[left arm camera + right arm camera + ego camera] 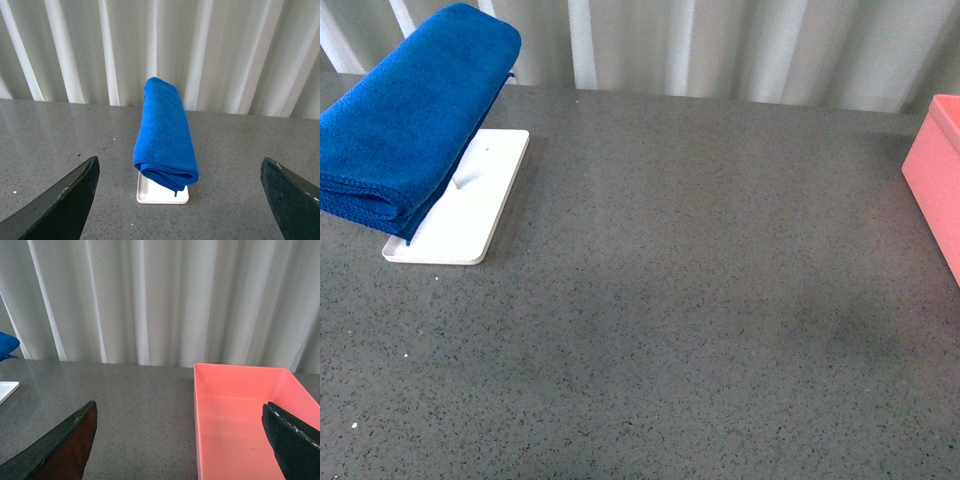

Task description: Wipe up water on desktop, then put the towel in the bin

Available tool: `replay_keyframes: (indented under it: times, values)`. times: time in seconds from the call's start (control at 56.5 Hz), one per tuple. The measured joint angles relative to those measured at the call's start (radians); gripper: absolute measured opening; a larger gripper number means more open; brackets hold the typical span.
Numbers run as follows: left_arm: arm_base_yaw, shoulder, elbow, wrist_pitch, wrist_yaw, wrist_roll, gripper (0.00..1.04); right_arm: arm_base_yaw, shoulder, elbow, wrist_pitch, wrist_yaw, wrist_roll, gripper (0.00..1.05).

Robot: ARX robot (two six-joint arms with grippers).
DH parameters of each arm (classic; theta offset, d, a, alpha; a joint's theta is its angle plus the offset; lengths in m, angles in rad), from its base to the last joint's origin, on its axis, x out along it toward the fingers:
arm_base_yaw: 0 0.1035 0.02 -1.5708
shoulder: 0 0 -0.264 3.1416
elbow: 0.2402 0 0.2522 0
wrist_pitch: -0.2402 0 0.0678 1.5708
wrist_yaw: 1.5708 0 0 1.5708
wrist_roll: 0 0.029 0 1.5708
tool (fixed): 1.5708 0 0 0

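Task unstarted: towel point(410, 120) lay folded over white tray point(460, 235), untouched. Left hand point(180, 161) and right hand point(180, 404) were spread wide, empty. Wiping and binning remained.

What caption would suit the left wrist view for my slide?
Folded blue towel resting over a white tray on the speckled desktop, seen between open jaws.

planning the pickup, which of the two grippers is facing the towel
The left gripper: its open jaws frame the folded blue towel over the white tray. The right gripper faces the salmon-pink bin instead.
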Motion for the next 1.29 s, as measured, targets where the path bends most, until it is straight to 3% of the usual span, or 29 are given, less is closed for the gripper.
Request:
replay_keyframes:
  times: [0.956,1.044,1.097,1.292]
  values:
    - [0.000,0.000,0.000,0.000,0.000,0.000,0.98,0.000,0.000,0.000,0.000,0.000,0.000,0.98]
    - [-0.028,0.146,0.097,-0.242,-0.131,-0.143,0.98,0.000,0.000,0.000,0.000,0.000,0.000,0.98]
    - [-0.026,0.303,0.157,-0.338,-0.148,-0.268,0.98,0.000,0.000,0.000,0.000,0.000,0.000,0.98]
    - [0.048,0.739,0.354,-0.058,-0.033,-0.280,0.98,0.000,0.000,0.000,0.000,0.000,0.000,0.98]
